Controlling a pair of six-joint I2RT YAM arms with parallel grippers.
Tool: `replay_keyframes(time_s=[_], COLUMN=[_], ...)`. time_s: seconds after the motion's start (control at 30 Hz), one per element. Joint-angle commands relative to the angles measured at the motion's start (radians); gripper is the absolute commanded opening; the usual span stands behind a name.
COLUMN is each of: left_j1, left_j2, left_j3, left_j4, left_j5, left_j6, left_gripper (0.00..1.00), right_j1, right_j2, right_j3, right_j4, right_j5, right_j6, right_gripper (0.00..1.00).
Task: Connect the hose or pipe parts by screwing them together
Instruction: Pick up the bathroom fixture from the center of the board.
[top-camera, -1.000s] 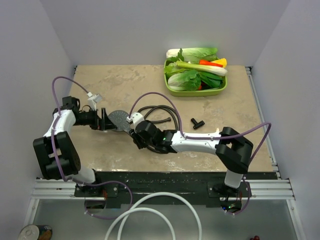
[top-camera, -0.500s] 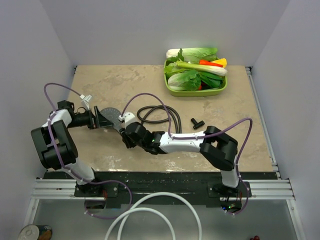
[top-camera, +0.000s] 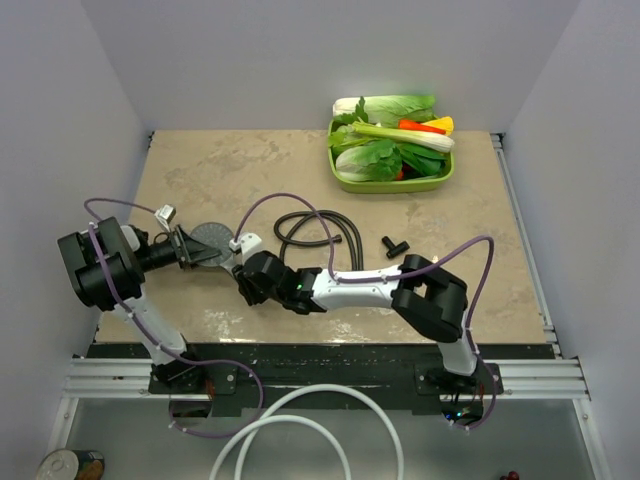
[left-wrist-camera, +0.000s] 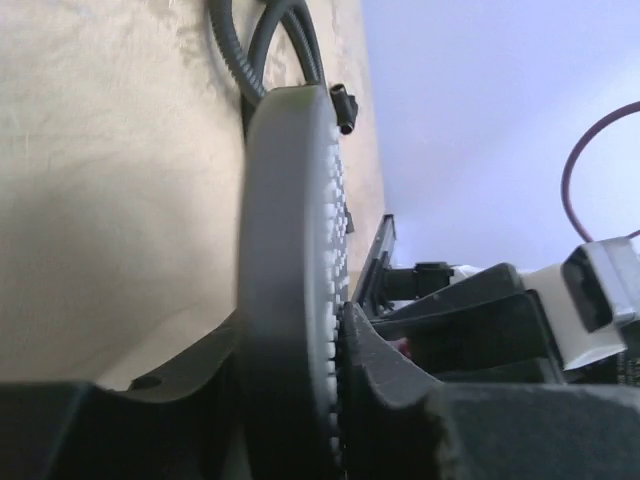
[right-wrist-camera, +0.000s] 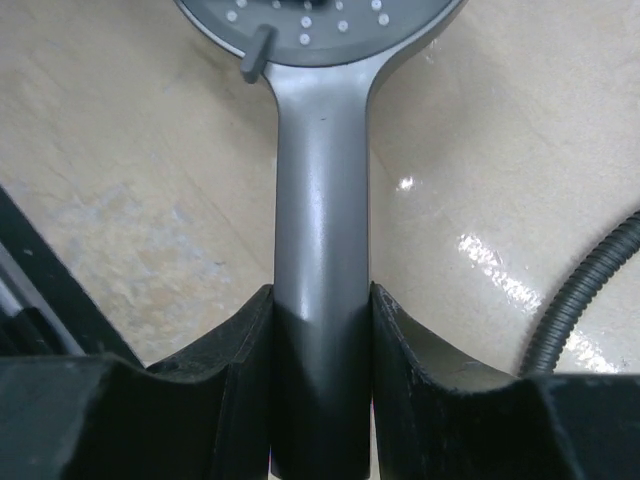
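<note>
- The left gripper (top-camera: 183, 249), near the table's left edge, has its two fingers closed flat against both faces of the disc it holds, one finger on the nozzle side and one on the back.
- That disc belongs to the dark grey hand shower head (top-camera: 212, 238), a round nozzle-dotted face on a straight smooth handle. It lies near the left edge of the beige stone-patterned table (top-camera: 250, 160), about midway between the near and far edges.
- The right gripper (right-wrist-camera: 320, 335) is clamped on the handle, one black finger on each side of it.
- The long thin black ribbed hose (right-wrist-camera: 575, 300) lies looped on the table's middle, just right of the right gripper.
- The small black T-shaped fitting (top-camera: 396, 244) lies alone on the tabletop right of the hose loops, apart from them.
- The lime-green shallow tray (top-camera: 400, 186) of leafy vegetables (top-camera: 380, 155) sits at the far edge, towards the right corner.
</note>
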Motion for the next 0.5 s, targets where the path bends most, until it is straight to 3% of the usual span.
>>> replay_keyframes(time_s=[0.0,0.03,0.07,0.1,0.2,0.27,0.33,0.47], left_j1=[-0.002,-0.002,-0.002,-0.002,-0.030,-0.051,-0.078,-0.091], left_j2=[0.125,0.209,0.258,0.289,0.329,0.320,0.300,0.327], left_j3=[0.063,0.097,0.140,0.143,0.142,0.145,0.143,0.157], left_j4=[-0.177,-0.452,-0.589,-0.592,-0.590,-0.590,-0.590,-0.590], left_j5=[0.118,0.141,0.167,0.205,0.230,0.224,0.216,0.216], left_j6=[0.333,0.476,0.764,0.753,0.837,0.844,0.857,0.847], left_gripper=[0.11,0.06,0.03,0.00,0.00,0.00,0.00,0.00], right_j1=[0.000,0.000,0.000,0.000,-0.003,-0.011,-0.041,-0.113], right_j2=[-0.004,-0.008,-0.028,-0.037,-0.114,-0.204,-0.266,-0.381], right_j3=[0.076,0.070,0.056,0.051,0.016,-0.040,-0.080,-0.143], right_j4=[0.060,0.052,0.037,0.022,-0.086,-0.147,-0.185,-0.407], right_j5=[-0.003,0.003,0.010,0.018,0.102,0.130,0.150,0.225], right_j6=[0.004,-0.002,-0.006,-0.017,-0.052,-0.065,-0.059,-0.014], right_gripper=[0.11,0.18,0.37,0.46,0.59,0.73,0.80,0.74])
